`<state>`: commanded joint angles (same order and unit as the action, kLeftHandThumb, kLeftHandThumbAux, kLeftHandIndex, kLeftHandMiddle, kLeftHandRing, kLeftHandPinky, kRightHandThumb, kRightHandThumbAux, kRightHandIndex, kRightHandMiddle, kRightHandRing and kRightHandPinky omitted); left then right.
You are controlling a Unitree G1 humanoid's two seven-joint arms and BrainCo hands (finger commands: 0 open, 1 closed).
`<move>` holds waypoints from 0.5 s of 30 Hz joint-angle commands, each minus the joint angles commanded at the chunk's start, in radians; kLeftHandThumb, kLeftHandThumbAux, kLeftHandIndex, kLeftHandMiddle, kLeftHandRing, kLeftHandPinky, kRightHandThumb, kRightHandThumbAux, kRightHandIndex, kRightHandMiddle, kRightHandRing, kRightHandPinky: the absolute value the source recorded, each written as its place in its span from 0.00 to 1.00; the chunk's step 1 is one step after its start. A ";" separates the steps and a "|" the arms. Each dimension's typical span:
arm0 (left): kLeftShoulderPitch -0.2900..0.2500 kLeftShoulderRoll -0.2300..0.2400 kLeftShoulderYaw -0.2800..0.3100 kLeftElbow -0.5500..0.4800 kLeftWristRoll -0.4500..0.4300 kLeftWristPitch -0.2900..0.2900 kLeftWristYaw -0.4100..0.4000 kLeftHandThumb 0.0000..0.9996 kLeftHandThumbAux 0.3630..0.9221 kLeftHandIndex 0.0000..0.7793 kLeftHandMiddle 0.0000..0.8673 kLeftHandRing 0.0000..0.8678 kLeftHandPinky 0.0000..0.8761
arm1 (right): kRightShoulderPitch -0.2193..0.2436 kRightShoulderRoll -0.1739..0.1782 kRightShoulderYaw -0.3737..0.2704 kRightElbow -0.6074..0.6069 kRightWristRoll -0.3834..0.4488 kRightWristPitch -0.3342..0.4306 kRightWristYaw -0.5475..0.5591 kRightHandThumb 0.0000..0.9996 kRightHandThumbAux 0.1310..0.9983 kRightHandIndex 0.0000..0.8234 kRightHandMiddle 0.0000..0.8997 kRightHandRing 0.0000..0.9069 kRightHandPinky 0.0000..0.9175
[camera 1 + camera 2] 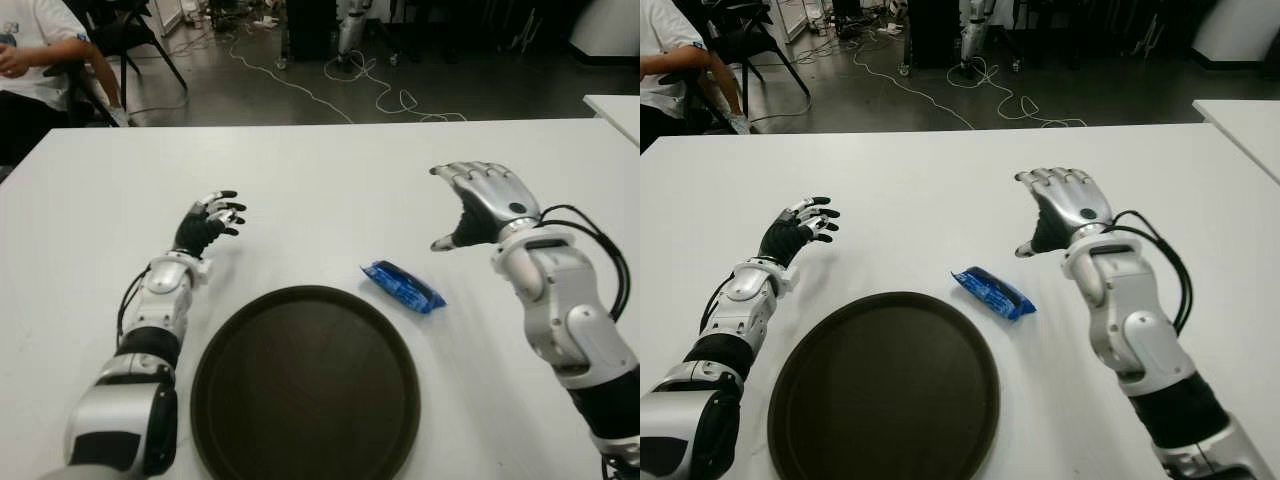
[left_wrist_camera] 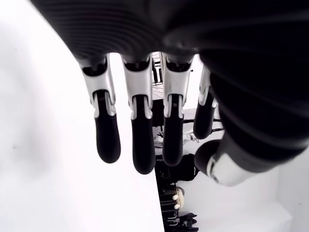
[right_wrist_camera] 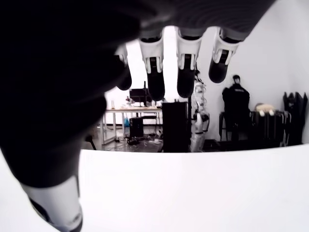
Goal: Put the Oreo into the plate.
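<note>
The blue Oreo packet (image 1: 403,286) lies flat on the white table (image 1: 320,170), just beside the upper right rim of the dark round plate (image 1: 305,385) and outside it. The right hand (image 1: 484,205) is raised beyond and to the right of the packet, fingers spread and holding nothing. The left hand (image 1: 208,225) shows to the upper left of the plate, fingers loosely extended and empty.
</note>
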<state>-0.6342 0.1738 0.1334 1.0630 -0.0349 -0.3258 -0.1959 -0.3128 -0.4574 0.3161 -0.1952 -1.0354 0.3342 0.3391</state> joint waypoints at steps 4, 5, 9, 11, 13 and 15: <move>0.001 0.000 -0.004 -0.005 0.005 0.000 0.004 0.06 0.59 0.34 0.44 0.46 0.50 | 0.001 0.024 0.017 -0.011 -0.024 0.020 0.011 0.00 0.74 0.13 0.17 0.15 0.11; 0.001 0.001 -0.005 -0.005 0.007 0.000 0.005 0.06 0.59 0.34 0.44 0.46 0.49 | 0.001 0.030 0.019 -0.011 -0.029 0.025 0.012 0.00 0.73 0.13 0.17 0.15 0.11; 0.000 0.003 -0.008 -0.005 0.010 0.000 0.005 0.06 0.60 0.35 0.43 0.46 0.49 | 0.003 0.052 0.025 -0.009 -0.047 0.040 0.003 0.00 0.74 0.14 0.19 0.18 0.14; 0.000 0.004 -0.008 -0.003 0.012 0.001 0.004 0.06 0.60 0.35 0.43 0.47 0.50 | 0.004 0.066 0.030 -0.005 -0.060 0.053 -0.005 0.00 0.74 0.15 0.20 0.19 0.16; 0.000 0.004 -0.009 -0.002 0.012 0.002 0.002 0.06 0.59 0.35 0.44 0.47 0.50 | 0.004 0.092 0.037 0.000 -0.085 0.082 -0.015 0.00 0.74 0.16 0.21 0.21 0.19; 0.002 0.004 -0.009 -0.004 0.013 0.000 0.001 0.06 0.59 0.34 0.44 0.47 0.51 | 0.004 0.124 0.042 0.004 -0.116 0.121 -0.024 0.00 0.74 0.17 0.23 0.24 0.26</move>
<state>-0.6321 0.1780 0.1239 1.0588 -0.0219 -0.3260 -0.1948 -0.3084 -0.3334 0.3582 -0.1912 -1.1514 0.4555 0.3151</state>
